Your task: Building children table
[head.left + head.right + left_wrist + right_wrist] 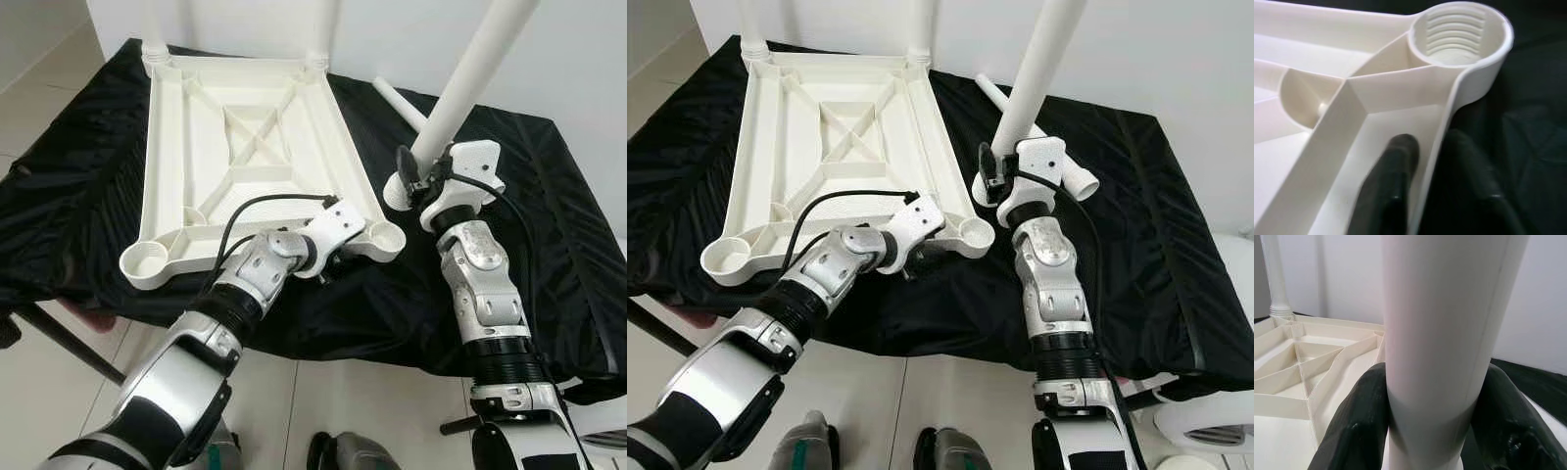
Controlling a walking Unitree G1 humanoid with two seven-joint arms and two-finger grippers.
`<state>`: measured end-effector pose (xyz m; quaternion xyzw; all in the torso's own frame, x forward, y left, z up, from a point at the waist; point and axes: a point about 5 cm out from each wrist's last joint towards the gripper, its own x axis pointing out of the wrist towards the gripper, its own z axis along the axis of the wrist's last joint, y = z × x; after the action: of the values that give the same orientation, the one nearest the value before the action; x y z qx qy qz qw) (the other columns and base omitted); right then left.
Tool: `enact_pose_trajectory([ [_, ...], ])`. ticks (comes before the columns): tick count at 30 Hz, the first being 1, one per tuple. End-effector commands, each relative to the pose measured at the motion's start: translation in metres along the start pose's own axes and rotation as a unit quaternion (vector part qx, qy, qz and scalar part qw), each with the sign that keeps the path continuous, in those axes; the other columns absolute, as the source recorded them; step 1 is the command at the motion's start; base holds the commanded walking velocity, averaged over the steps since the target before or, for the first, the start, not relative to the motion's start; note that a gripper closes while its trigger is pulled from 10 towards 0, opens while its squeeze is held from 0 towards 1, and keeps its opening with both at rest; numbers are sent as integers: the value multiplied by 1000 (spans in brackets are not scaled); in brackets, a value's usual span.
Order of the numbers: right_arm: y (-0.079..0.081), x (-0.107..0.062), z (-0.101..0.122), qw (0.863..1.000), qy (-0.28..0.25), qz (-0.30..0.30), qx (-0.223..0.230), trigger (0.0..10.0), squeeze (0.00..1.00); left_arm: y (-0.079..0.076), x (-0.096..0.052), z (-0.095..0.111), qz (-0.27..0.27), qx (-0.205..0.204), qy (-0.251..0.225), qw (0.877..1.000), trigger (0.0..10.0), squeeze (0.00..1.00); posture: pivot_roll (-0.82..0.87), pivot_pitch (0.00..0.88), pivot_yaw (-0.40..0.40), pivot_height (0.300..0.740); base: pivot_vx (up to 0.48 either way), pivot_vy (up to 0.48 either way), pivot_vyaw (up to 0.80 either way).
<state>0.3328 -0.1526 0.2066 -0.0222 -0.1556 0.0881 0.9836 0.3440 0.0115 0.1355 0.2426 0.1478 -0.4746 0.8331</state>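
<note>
The right hand [419, 174] is closed around a long white plastic table leg [468, 83], its two black fingers [1359, 423] pressed against either side of the tube, which leans up and away to the right. The lower end of that leg sits just beside the near right corner of the upturned white plastic tabletop [245, 147], above the black cloth.

The left hand [338, 259] pinches the tabletop's near edge: one finger [1388, 188] lies inside the rim, the other outside it, next to the round threaded corner socket [1459, 34], which stands empty. The near left corner socket [147, 261] is empty too. Two more white legs [919, 29] stand upright in the two far corner sockets.

Another white leg [400, 103] lies flat on the black-draped worktop [69, 196], behind the held one.

The left forearm reaches up from low left, wrist bent toward the rim; the right forearm rises almost straight, wrist turned inward.
</note>
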Motion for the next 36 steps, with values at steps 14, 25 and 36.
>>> enact_pose_trajectory([
  [14,-2,-11,-7,997,59,43,23,10000,0,-2,1,6,-12,14,-12,1000,0,0,37,63,-88,740,0,0,0],
  [25,-19,-22,-8,993,94,71,9,10000,0,3,-2,7,-9,29,-9,1000,10000,0,28,51,-88,740,0,0,0],
  [36,-17,-26,-11,989,110,97,5,10000,0,6,-4,8,-2,33,-9,999,10000,0,29,44,-92,740,0,0,0],
])
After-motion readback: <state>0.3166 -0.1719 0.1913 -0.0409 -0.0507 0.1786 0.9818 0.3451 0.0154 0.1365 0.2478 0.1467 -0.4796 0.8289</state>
